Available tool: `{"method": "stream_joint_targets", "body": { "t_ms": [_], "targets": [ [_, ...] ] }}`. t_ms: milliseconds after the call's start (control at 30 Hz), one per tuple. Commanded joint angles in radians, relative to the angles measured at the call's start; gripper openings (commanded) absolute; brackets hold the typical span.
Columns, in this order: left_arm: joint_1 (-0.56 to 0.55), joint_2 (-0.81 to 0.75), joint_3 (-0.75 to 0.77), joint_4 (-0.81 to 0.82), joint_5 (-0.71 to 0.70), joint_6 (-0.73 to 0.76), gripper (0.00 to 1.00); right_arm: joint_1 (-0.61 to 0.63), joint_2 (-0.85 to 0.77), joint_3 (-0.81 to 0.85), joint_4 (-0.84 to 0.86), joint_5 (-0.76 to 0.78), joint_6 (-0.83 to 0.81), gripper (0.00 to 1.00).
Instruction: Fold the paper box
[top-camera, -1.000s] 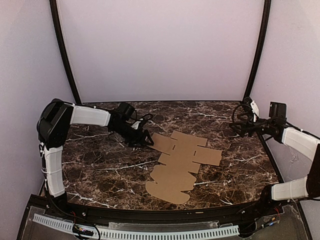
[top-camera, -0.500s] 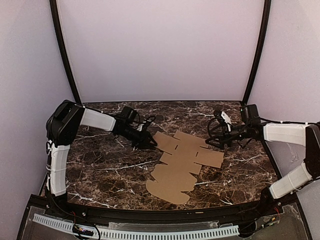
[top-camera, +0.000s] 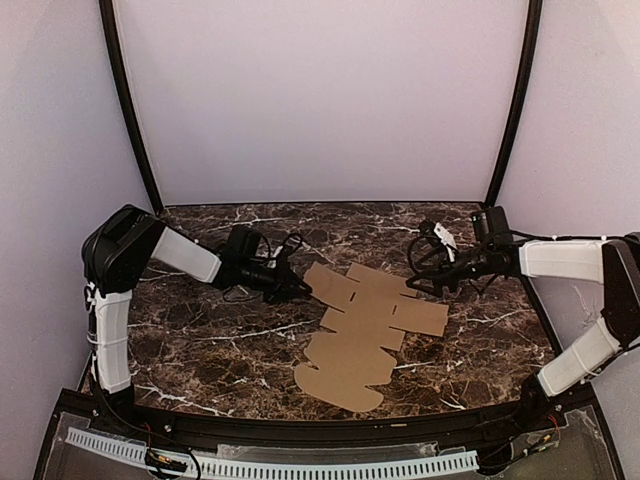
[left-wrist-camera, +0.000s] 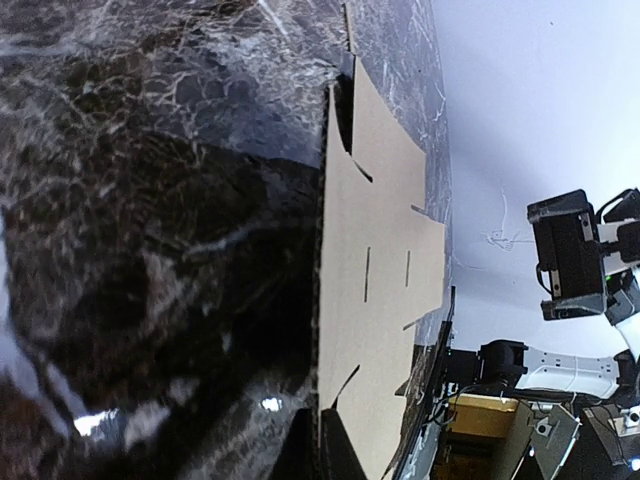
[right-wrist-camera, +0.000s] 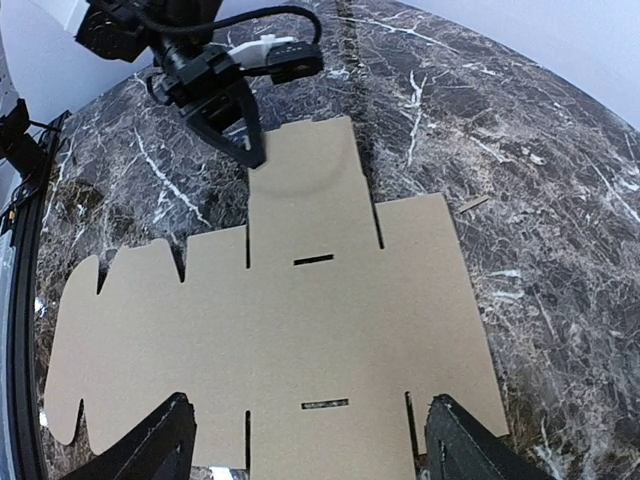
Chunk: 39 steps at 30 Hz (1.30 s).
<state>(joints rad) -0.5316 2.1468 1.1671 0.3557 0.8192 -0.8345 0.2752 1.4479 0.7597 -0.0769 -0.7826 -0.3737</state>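
The top external view takes in the whole paper box (top-camera: 362, 325), a flat brown die-cut sheet lying on the marble table (top-camera: 200, 340), with its rounded tabs toward the arm bases. The left gripper (top-camera: 298, 290) comes in low at the sheet's left flap, and the right gripper (top-camera: 428, 280) reaches over its far right corner. From that height neither set of jaws can be read. The right wrist view settles both. Its own two fingers (right-wrist-camera: 150, 445) stand wide apart at the bottom of the picture, above the sheet and holding nothing. The slotted middle panels lie just ahead of them. Across the sheet, the left gripper's tips are drawn together to a point right at the corner of the facing flap. The left wrist view adds what the others lack. It looks along the tabletop and shows the sheet's corrugated edge directly in front of the closed fingertips, with the panels and slots stretching away beyond it and the right arm (left-wrist-camera: 568, 255) in the distance. No view shows whether the closed tips have cardboard pinched between them or only touch the flap's edge.
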Motion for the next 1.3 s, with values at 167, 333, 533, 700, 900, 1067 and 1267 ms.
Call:
{"method": "stream_joint_targets", "body": {
  "t_ms": [167, 333, 533, 700, 900, 1067, 1267],
  "targets": [
    [-0.004, -0.344, -0.269, 0.17, -0.094, 0.18, 0.01, -0.01, 0.12, 0.233, -0.17, -0.072, 0.075, 0.81],
    [-0.011, -0.449, -0.335, 0.121, -0.153, 0.328, 0.01, -0.01, 0.213, 0.372, -0.324, -0.126, 0.003, 0.82],
    [-0.025, -0.511, -0.343, 0.101, -0.159, 0.419, 0.01, -0.01, 0.329, 0.527, -0.519, -0.136, -0.171, 0.84],
    [-0.044, -0.55, -0.337, 0.054, -0.153, 0.48, 0.01, -0.01, 0.418, 0.621, -0.615, -0.204, -0.246, 0.83],
    [-0.061, -0.567, -0.333, 0.016, -0.16, 0.523, 0.01, 0.0, 0.482, 0.699, -0.718, -0.279, -0.31, 0.76],
    [-0.063, -0.563, -0.337, 0.028, -0.175, 0.52, 0.01, 0.026, 0.498, 0.724, -0.749, -0.279, -0.334, 0.62],
    [-0.063, -0.56, -0.35, 0.063, -0.209, 0.495, 0.01, 0.068, 0.501, 0.718, -0.785, -0.259, -0.366, 0.36]
  ]
}}
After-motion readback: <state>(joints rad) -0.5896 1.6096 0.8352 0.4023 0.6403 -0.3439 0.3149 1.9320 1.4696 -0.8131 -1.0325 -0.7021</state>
